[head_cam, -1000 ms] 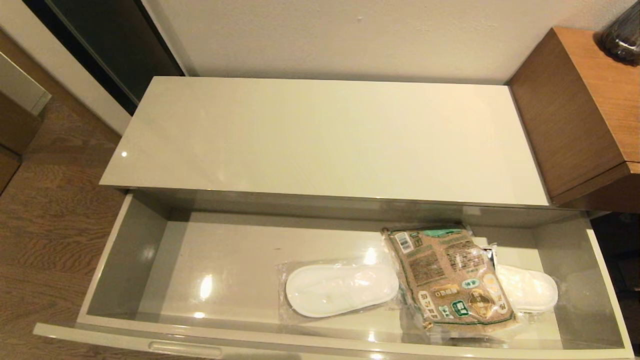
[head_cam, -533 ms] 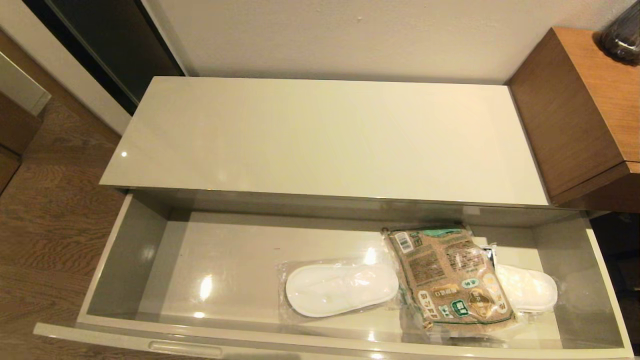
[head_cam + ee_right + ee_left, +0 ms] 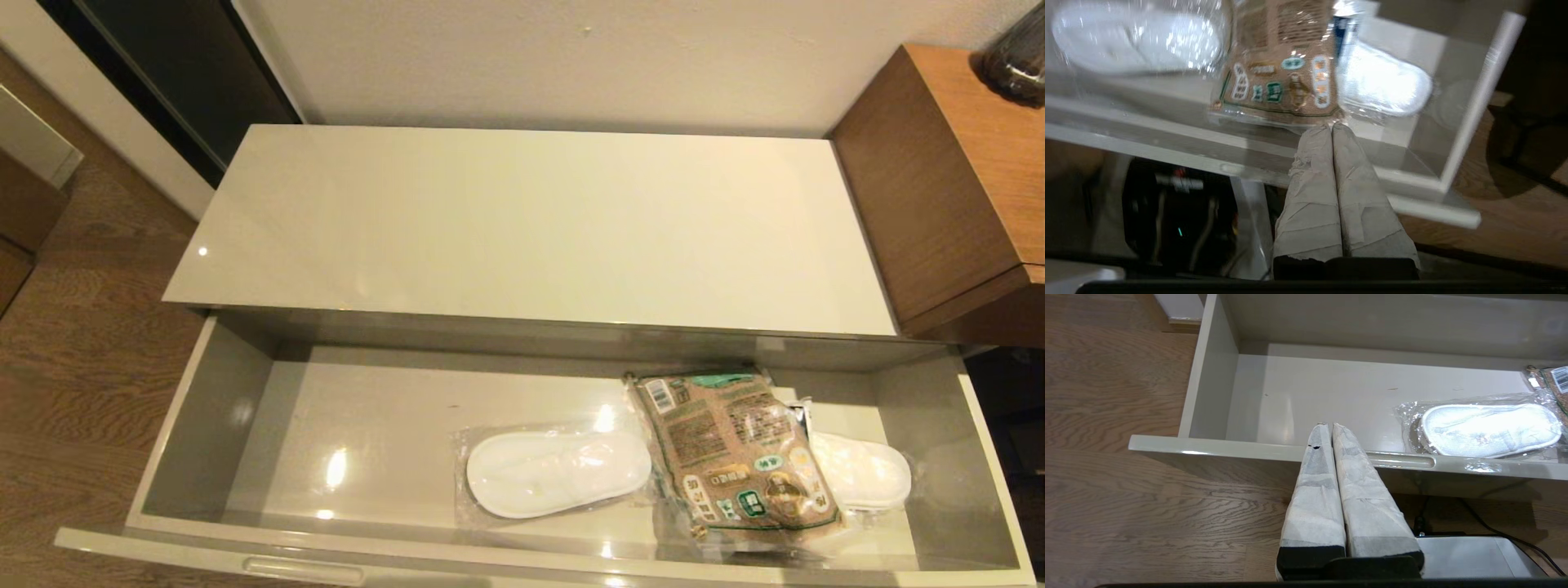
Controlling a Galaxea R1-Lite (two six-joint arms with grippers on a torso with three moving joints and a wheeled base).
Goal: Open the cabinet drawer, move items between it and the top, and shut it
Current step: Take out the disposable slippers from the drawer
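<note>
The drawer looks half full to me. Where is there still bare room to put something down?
The drawer floor is bare from its left wall to the wrapped slipper. The cream top is bare. The right half is crowded: the grain bag overlaps a second slipper.

The cabinet drawer point(image 3: 204, 425), a wide glossy cream drawer with grey-beige inner walls and a slim recessed handle slot in its front, stands pulled fully out below the top point(image 3: 531, 229), a long glossy cream surface. Inside, toward the drawer's right half, a brown plastic grain bag point(image 3: 735, 453) with green border and labels lies flat, label side up. A clear-wrapped white slipper point(image 3: 555, 474) lies just left of it, its wrap touching the bag. A second wrapped slipper point(image 3: 865, 478) pokes out from under the bag's right edge.
</note>
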